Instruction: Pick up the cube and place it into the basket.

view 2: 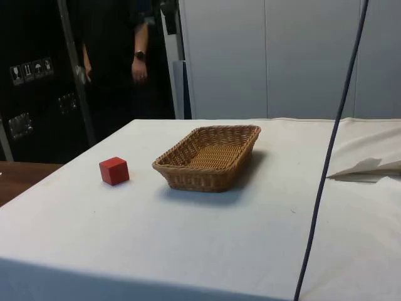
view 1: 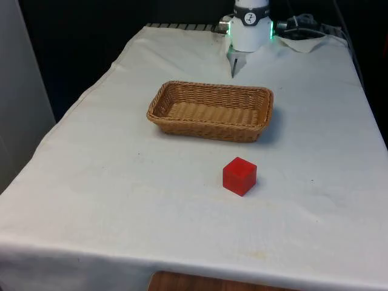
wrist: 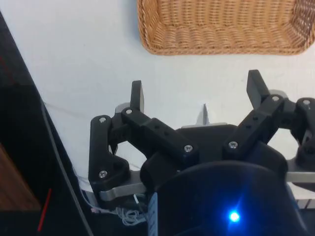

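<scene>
A white cloth covers the counter [view 1: 91,200] from edge to edge, with dark cabinets behind it in the side view, where a person [view 2: 119,56] in dark clothes stands with a watch on one wrist. A wicker basket [view 1: 210,111] sits near the middle of the cloth, oblong, its long axis running across the front view from left to right; it holds nothing. The red cube [view 1: 239,176] rests on the cloth on the near side of the basket in the front view, a little toward the front view's right, apart from the basket's wall. It stands flat on one face, turned so that one vertical edge faces the front camera.

The arm is drawn back at the far end of the counter, its wrist pointing down over the cloth behind the basket. The gripper [wrist: 199,93] hangs above bare cloth with its fingers [wrist: 137,96] spread wide, nothing between them, the basket's long side just ahead.
</scene>
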